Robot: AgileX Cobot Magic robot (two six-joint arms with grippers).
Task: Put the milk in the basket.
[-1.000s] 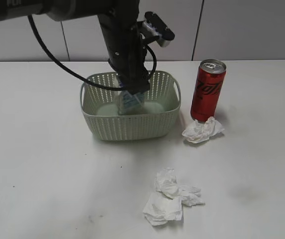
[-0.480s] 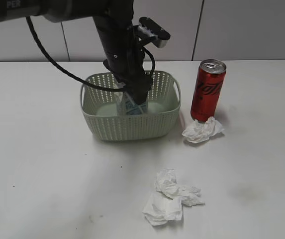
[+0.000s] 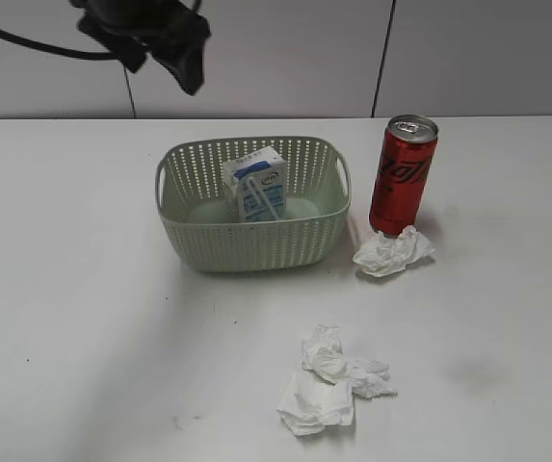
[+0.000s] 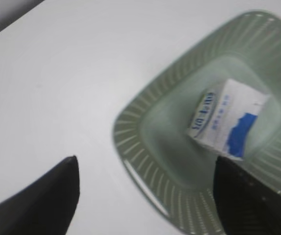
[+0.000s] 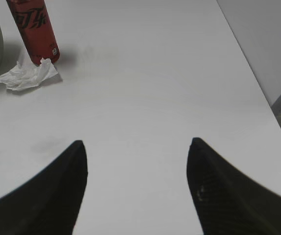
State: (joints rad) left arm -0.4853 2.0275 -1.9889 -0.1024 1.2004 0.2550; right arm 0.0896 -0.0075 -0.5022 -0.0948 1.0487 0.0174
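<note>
Milk point(image 3: 254, 185) upright in basket point(image 3: 247, 243). My L jaws point(image 4: 145, 193) open above it, R jaws point(image 5: 136, 181) open over surface point(image 5: 145, 73).

Exterior slants down frontally; left wrist overhead, both sharing basket point(image 3: 253, 243); right wrist tableward.

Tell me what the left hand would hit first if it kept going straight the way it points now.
Probably the near wall of the basket, where it meets the table. The left hand is open and aimed there; the milk sits further in. Depth is unclear.
</note>
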